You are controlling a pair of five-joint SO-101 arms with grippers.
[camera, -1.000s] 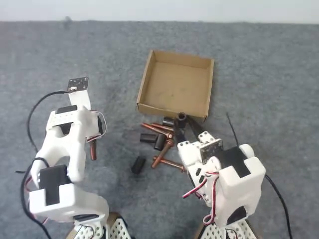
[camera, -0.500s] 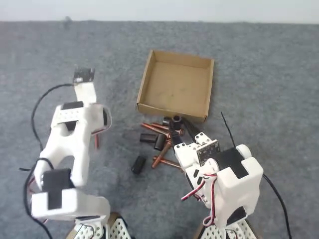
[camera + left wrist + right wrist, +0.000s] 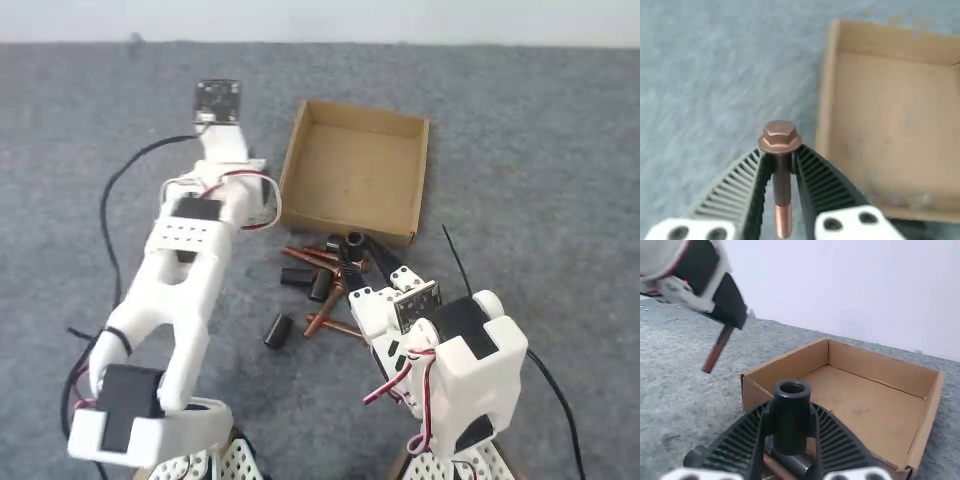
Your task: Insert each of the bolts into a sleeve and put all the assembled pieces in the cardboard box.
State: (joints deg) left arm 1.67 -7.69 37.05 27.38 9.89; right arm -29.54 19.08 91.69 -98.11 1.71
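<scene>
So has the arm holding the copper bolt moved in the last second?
Yes. The left gripper, shut on the bolt, has swung forward and sideways, ending close to the cardboard box's left wall.

A soft grey fuzzy cloth [image 3: 560, 150] lies flat below the left gripper [image 3: 781, 152] and the right gripper [image 3: 790, 412]. It spreads wide on every side of them. A plain white wall [image 3: 850, 285] stands up well beyond both, at the cloth's far edge.

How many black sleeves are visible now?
5 sleeves: one in the right end effector, three among the loose bolts, one apart beside them; more may be hidden.
</scene>
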